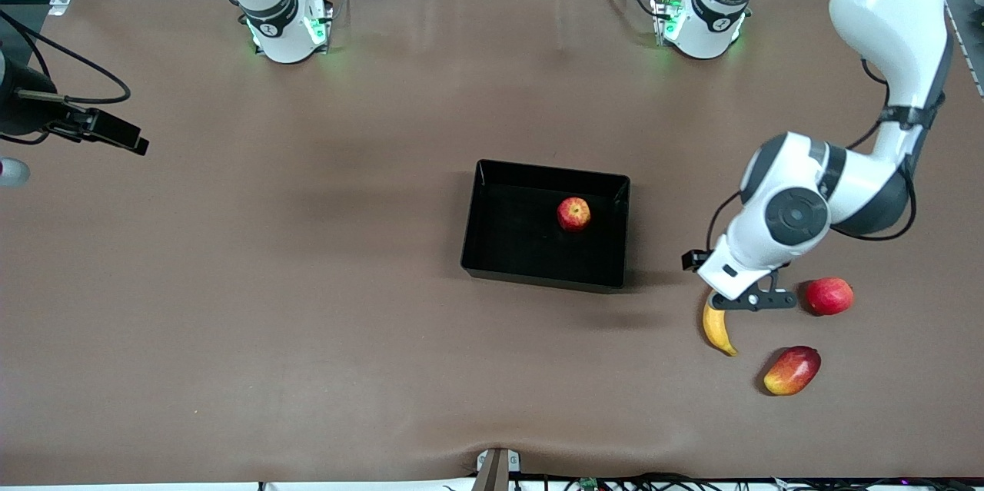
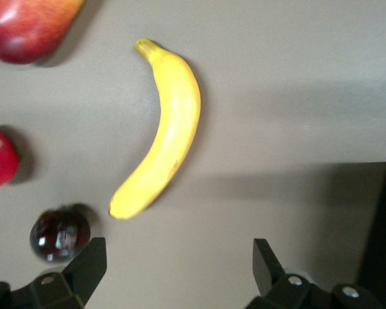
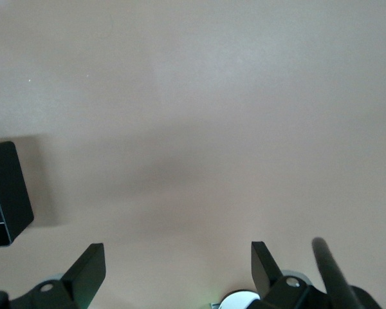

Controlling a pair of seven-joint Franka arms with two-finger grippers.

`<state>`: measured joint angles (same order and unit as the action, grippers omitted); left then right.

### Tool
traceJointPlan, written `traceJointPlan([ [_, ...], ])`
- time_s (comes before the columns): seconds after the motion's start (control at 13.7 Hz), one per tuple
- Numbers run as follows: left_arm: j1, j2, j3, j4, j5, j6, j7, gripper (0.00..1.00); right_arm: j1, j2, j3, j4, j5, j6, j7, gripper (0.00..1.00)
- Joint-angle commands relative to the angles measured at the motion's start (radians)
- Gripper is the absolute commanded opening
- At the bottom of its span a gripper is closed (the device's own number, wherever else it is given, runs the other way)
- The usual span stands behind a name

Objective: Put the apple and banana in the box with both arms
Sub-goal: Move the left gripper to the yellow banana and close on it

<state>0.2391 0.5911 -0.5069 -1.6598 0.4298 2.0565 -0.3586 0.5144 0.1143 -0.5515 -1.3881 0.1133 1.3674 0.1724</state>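
The apple (image 1: 573,213) lies inside the black box (image 1: 550,168) at mid-table. The yellow banana (image 1: 717,331) rests on the table toward the left arm's end, nearer the front camera than the box. My left gripper (image 1: 757,300) hangs open well above the table by the banana's farther tip. In the left wrist view the banana (image 2: 164,129) lies ahead of the left gripper (image 2: 180,248), with nothing between the fingers. My right gripper (image 1: 119,135) waits open, raised at the right arm's end of the table; in the right wrist view the right gripper (image 3: 178,251) is empty.
A plain red fruit (image 1: 829,296) and a red-yellow mango-like fruit (image 1: 792,370) lie close to the banana. A dark glossy round thing (image 2: 59,233) sits beside one left finger. A corner of the box (image 3: 6,193) shows in the right wrist view.
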Motion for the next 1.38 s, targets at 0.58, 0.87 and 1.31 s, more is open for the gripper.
traceJointPlan([
  [0.58, 0.088, 0.182, 0.021, -0.015, 0.09, 0.238, 0.23, 0.22, -0.268, -0.074, 0.184, -0.085, -0.044, 0.01, -0.162, 1.0],
  [0.87, 0.083, 0.142, 0.011, -0.012, 0.092, 0.228, 0.233, 0.0, -0.658, -0.071, 0.609, -0.077, -0.067, 0.015, -0.162, 1.0],
  [1.31, 0.071, 0.052, -0.183, 0.003, 0.09, 0.122, 0.216, 0.0, -0.614, -0.087, 0.583, -0.075, -0.107, 0.018, -0.152, 1.0],
])
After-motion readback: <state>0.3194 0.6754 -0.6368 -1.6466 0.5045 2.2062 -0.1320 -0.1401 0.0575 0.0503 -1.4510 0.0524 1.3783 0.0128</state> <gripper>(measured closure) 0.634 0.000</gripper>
